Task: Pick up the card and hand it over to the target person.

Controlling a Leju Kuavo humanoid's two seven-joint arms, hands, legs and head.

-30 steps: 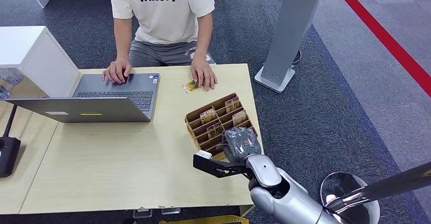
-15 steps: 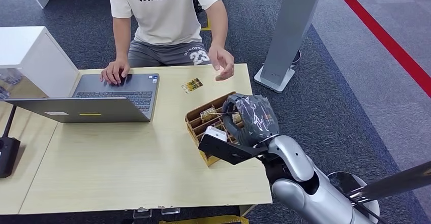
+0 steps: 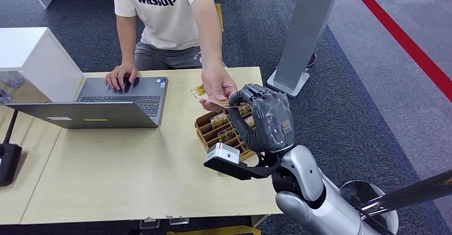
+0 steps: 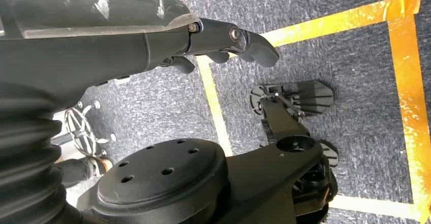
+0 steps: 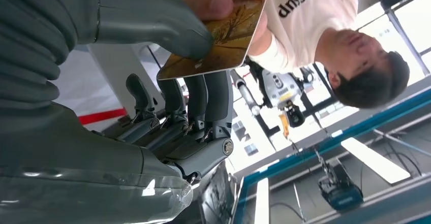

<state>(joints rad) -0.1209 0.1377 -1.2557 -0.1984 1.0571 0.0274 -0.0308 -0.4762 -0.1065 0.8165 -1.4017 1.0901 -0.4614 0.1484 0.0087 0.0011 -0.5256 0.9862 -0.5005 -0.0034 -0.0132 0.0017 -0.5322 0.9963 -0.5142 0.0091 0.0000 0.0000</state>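
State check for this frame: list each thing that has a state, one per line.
card: held by both the right hand and the person's hand
left hand: holds nothing, fingers apart, above the floor
laptop: open, person's other hand on it
card holder: on the table, cards in its slots

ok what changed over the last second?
The right hand rose from the cardboard card holder with a card and carried it toward the person. The person's hand left the table and now grips the card too. Laptop, spare card on the table and the person's other hand stayed put.
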